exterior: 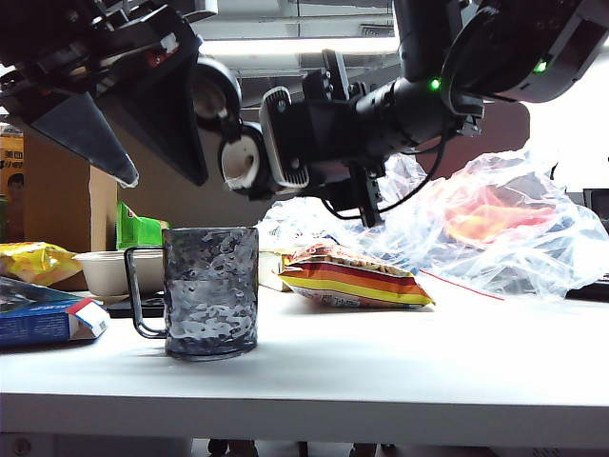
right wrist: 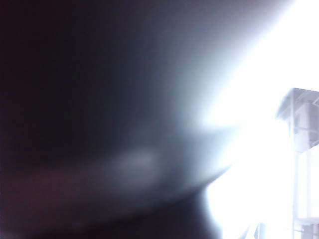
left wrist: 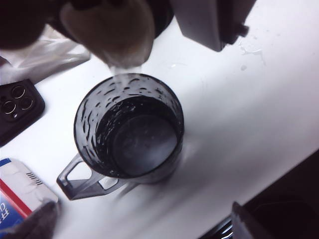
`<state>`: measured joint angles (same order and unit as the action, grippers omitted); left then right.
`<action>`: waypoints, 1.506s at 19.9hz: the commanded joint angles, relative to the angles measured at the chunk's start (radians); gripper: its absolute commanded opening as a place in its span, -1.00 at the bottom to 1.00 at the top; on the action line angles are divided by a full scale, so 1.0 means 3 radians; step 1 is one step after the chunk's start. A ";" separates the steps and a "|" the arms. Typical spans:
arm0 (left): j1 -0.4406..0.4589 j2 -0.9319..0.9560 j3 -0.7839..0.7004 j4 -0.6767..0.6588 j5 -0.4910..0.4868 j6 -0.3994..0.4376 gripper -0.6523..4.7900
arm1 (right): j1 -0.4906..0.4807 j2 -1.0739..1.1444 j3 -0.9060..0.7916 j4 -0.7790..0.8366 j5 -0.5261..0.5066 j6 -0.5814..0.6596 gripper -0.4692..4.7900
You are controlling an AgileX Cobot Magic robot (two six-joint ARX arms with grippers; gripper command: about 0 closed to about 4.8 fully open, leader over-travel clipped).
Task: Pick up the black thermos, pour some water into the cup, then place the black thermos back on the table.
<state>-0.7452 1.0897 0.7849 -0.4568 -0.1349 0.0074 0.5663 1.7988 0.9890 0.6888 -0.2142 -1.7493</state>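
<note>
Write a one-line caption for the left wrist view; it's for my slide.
Black thermos tipped above the cup, a thin stream falling to its rim, on the white table.

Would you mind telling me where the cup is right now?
In the exterior view the cup stands upright on the table, left of centre, just left of the striped snack bag and in front of the beige bowl.

- A long fluorescent light (exterior: 300,45) glows overhead at the far side.
- A brown cardboard box (exterior: 57,195) stands far left.
- Strong white light floods in from the far right.
- Crumpled clear plastic bags (exterior: 495,224) are heaped at the far right.
</note>
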 commanded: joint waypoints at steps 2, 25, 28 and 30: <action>0.0000 -0.0009 0.0000 0.0006 -0.0009 0.0011 1.00 | 0.0010 -0.0010 0.0045 0.0198 0.0060 -0.0052 -0.44; 0.0000 -0.0009 0.0000 -0.0003 -0.0010 0.0013 1.00 | 0.0015 -0.0010 0.0043 0.0329 0.0034 -0.0495 -0.43; 0.0000 -0.0009 0.0000 -0.0004 -0.0010 0.0013 1.00 | 0.0015 -0.0010 0.0043 0.0340 0.0034 -0.0495 -0.43; 0.0000 -0.0009 0.0000 -0.0004 -0.0010 0.0013 1.00 | 0.0015 -0.0010 0.0043 0.0340 0.0033 -0.0495 -0.43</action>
<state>-0.7452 1.0897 0.7849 -0.4633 -0.1349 0.0074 0.5678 1.8050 0.9909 0.7357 -0.2020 -1.8984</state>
